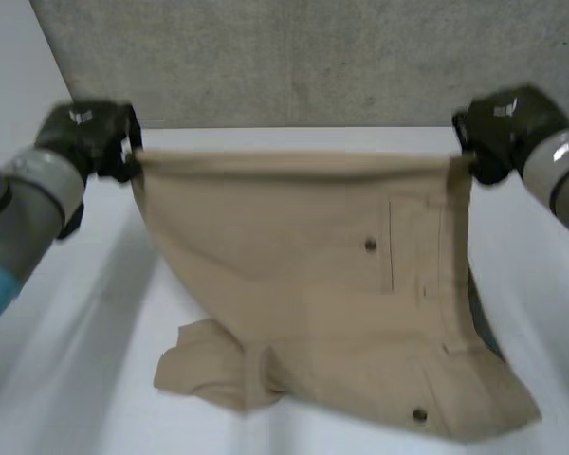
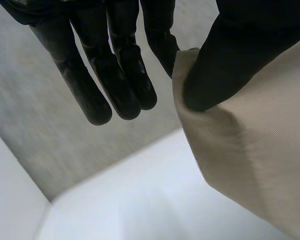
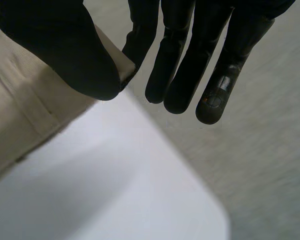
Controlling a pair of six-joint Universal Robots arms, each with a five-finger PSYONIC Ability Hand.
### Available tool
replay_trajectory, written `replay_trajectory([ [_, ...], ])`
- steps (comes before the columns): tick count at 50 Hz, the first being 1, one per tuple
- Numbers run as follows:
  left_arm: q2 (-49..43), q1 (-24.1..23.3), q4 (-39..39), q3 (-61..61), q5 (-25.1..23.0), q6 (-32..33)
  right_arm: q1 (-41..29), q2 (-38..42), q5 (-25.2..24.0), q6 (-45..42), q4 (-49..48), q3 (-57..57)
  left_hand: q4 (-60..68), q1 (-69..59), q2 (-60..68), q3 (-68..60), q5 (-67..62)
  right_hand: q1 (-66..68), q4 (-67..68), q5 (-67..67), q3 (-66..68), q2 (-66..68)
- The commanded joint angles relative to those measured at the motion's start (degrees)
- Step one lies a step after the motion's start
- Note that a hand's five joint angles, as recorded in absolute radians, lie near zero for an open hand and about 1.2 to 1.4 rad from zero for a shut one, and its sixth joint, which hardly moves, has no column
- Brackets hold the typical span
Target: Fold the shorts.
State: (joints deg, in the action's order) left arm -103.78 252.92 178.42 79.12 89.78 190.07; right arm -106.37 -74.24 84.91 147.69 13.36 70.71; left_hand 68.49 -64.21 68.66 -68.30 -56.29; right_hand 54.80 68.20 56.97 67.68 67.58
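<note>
Tan shorts hang stretched between my two hands above the white table, with their lower part and one crumpled leg end lying on it. My left hand pinches the upper left corner of the shorts between thumb and a finger. My right hand pinches the upper right corner of the shorts the same way, thumb pressed on the cloth. A back pocket with a dark button faces the head view.
A grey wall lies beyond the table's far edge. Bare white tabletop lies to the left and right of the shorts.
</note>
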Motion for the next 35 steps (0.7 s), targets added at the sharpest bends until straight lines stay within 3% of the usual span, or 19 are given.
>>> replay_trajectory([
  [1,-0.2,-0.9,4.0,-15.8,5.6,-4.2,-4.5,-2.0,5.1,3.3,-15.2,-10.1,11.5,-15.8,11.3,-11.7,-13.7,25.2,11.8,13.0,12.3,12.4],
  [7,9.5,-0.6,11.1,-13.8,7.0,-9.8,-5.1,-8.7,6.0,4.2,-21.7,-10.0,11.5,-15.8,11.3,-11.7,-13.7,25.2,11.8,13.0,12.3,12.4],
  [13,16.3,-0.1,12.7,-3.6,6.6,-10.7,-5.7,-9.4,5.5,4.2,-19.2,-5.5,11.5,-15.8,11.3,-11.7,-13.7,25.2,11.8,13.0,12.3,12.4],
  [20,18.3,-1.0,11.9,6.4,5.1,-10.4,-6.0,-8.3,5.4,4.4,-11.9,2.1,11.5,-15.8,11.3,-11.7,-13.7,25.2,11.8,13.0,12.3,12.4],
  [22,19.6,-0.9,12.1,8.2,3.8,-10.4,-6.3,-6.4,5.4,5.1,-11.1,4.4,11.5,-15.8,11.3,-11.7,-13.7,8.5,-4.9,-3.6,-4.3,-4.2],
  [23,20.7,-0.9,12.1,9.5,2.4,-10.4,-6.3,-6.4,5.4,5.1,-11.1,4.4,11.5,-15.8,11.3,-11.7,-13.7,8.4,-5.0,-3.7,-4.4,-4.3],
  [24,21.8,-0.9,12.0,10.3,0.8,-10.5,-7.2,-3.9,5.4,7.2,-10.7,5.1,11.5,-15.8,11.3,-11.7,-13.7,-8.9,-22.3,-21.0,-21.8,-21.7],
  [25,21.8,-0.9,12.0,10.3,0.8,-10.5,-7.2,-3.9,5.4,7.3,-10.7,5.1,11.5,-15.8,11.3,-11.7,-13.7,-9.1,-22.5,-21.2,-21.9,-21.8],
  [27,23.4,-1.1,11.9,11.1,-1.0,-10.5,-8.0,-1.6,5.3,11.4,-10.5,5.1,11.5,-15.8,11.3,-11.7,-13.7,-23.8,-37.2,-35.9,-36.6,-36.5],
  [31,27.1,-2.0,11.2,11.6,-2.6,-10.5,-8.1,0.0,2.9,14.9,-10.4,4.5,11.5,-15.8,11.3,-11.7,-13.7,-34.6,-48.0,-46.8,-47.5,-47.4],
  [35,30.8,-4.2,10.1,10.8,-3.3,-10.5,-7.8,2.3,-4.3,17.5,-9.8,2.9,11.5,-15.8,11.3,-11.7,-13.7,-38.2,-51.6,-50.3,-51.0,-50.9],
])
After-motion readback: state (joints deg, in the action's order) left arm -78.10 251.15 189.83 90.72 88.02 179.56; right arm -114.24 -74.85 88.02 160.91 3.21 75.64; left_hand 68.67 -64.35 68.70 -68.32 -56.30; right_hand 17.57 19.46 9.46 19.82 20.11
